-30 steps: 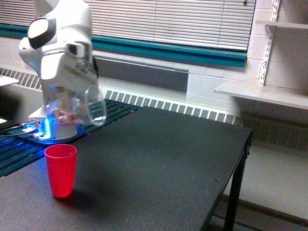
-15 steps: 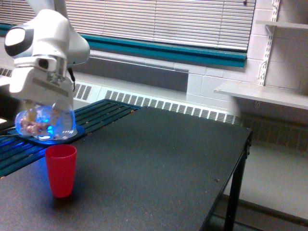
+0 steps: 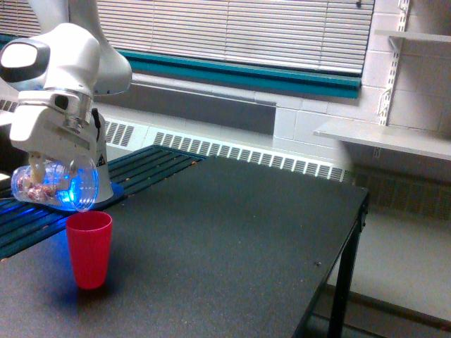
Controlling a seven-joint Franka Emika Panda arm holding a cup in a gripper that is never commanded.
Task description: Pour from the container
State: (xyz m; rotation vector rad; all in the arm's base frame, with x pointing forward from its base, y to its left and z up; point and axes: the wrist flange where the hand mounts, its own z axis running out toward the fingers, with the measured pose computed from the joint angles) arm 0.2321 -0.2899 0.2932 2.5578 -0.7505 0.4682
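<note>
Now the clear plastic tumbler (image 3: 55, 184) lies close to horizontal above the red cup (image 3: 89, 248), its open mouth turned toward the exterior view's right and sitting just over the red cup's rim. A second ago it hung further to the right, clear of the red cup, with its mouth facing the camera; half a second ago it had swung left and begun to tip. The shift puts the pour into its tilting stage. The pinkish-white pieces (image 3: 35, 184) are seen through the wall, bunched at the closed end on the exterior view's left, and none is visible leaving the mouth or falling, so in my judgement further tilt is needed before anything transfers. The gripper (image 3: 60, 160) grasps the tumbler from the side, its fingers closed against the wall; the fingertips themselves are hidden behind the white hand housing. The tumbler touches neither the red cup nor the black table (image 3: 232, 239). Blue light glows behind it.
</note>
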